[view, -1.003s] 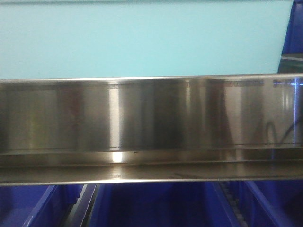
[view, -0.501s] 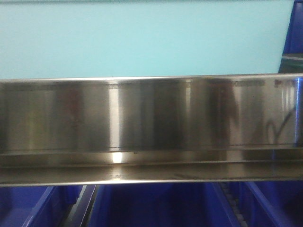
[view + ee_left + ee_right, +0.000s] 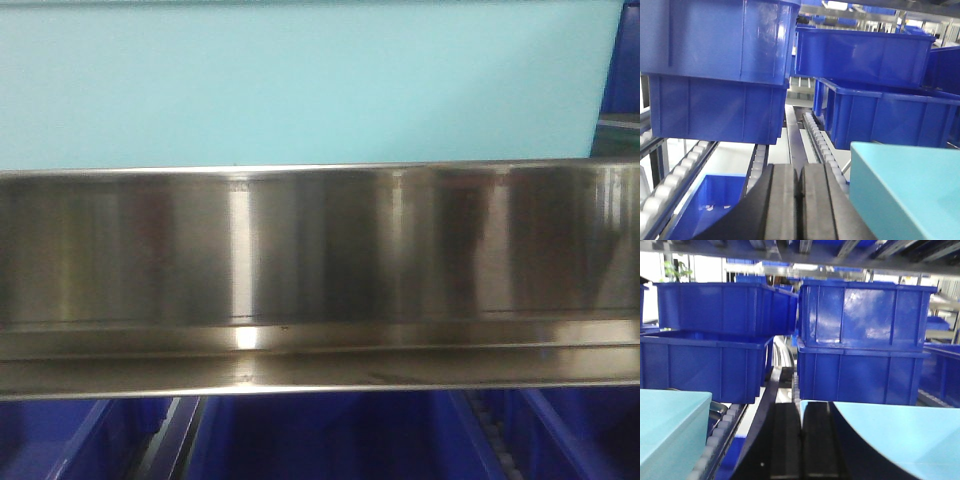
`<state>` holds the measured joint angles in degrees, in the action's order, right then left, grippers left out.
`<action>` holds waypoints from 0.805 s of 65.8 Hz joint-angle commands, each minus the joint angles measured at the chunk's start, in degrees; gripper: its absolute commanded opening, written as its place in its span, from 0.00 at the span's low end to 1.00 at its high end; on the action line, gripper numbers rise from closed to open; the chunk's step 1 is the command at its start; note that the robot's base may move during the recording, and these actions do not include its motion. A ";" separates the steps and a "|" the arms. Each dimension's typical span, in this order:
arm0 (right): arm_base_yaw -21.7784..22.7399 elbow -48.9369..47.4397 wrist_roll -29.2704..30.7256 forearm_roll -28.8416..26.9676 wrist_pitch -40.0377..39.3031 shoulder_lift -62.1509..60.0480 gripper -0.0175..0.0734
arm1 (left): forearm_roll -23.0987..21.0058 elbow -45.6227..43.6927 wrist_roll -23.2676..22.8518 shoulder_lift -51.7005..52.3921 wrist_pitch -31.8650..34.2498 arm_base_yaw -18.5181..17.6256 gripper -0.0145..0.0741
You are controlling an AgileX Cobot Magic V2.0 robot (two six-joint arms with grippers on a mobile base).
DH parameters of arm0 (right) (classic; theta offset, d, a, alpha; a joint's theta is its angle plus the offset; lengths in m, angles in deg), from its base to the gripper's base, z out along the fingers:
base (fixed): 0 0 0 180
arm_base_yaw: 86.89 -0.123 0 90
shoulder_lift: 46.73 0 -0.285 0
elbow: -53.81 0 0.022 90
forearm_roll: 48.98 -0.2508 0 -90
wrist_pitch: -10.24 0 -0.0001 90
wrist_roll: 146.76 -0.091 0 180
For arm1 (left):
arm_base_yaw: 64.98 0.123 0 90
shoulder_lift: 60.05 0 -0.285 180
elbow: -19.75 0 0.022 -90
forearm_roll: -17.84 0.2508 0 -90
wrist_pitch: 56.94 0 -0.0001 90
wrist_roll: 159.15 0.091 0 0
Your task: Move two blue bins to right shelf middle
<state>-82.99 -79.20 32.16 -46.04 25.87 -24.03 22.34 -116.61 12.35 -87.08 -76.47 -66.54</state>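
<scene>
Two pale blue bins (image 3: pixel 671 427) flank the right gripper (image 3: pixel 800 440), its jaws pressed together.

A brushed steel shelf beam (image 3: pixel 320 260) spans the front view. Beyond the left gripper (image 3: pixel 799 172), stacked dark-blue bins (image 3: pixel 720 75) sit on roller rails (image 3: pixel 670 182) to either side of the jaws. Daylight (image 3: pixel 705 267) glows far up-left of the right gripper (image 3: pixel 801 410).

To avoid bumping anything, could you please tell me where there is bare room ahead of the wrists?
Left wrist view: a bare roller lane runs between the left dark blue stack and the right dark blue bins, ahead of the pale blue bin. Right wrist view: crowded; only a narrow slit separates one dark blue pile from the next pile.
</scene>
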 commanded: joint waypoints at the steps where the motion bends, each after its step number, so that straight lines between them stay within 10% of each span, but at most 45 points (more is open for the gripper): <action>1: -0.12 -4.07 -0.10 -0.32 1.00 6.45 0.01 | 0.19 -4.68 -0.15 -5.63 -2.38 0.25 0.04; 10: -0.12 -10.91 -0.10 -0.56 7.40 15.48 0.01 | 0.19 -11.87 -0.15 -13.27 -9.21 0.25 0.04; 53: -0.26 -16.70 -0.10 -6.76 2.32 30.36 0.01 | 0.57 -14.71 -0.42 -23.49 -2.45 0.25 0.04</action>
<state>-82.99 -95.26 32.16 -51.83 27.32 3.96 23.06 -130.90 12.35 -108.21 -79.28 -66.54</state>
